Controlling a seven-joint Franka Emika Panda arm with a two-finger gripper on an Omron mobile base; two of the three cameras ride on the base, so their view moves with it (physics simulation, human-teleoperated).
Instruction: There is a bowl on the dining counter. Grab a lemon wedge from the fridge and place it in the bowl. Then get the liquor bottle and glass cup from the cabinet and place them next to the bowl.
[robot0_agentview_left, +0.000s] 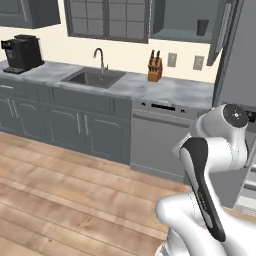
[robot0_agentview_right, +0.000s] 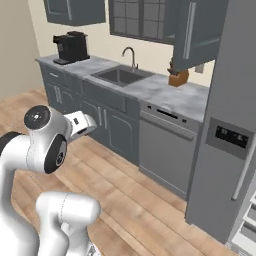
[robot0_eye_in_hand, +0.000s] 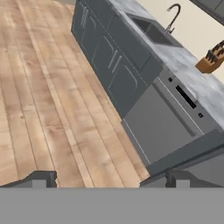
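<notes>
Wide-open pincer (robot0_eye_in_hand: 109, 177) above bare floor (robot0_eye_in_hand: 39, 109)

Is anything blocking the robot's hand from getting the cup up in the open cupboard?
Nothing sits in front of the glass cup: the cabinet door is swung open and the shelf around it is bare. The gripper is open and empty, low down, facing the floor and the dishwasher, so it's far off.
</notes>
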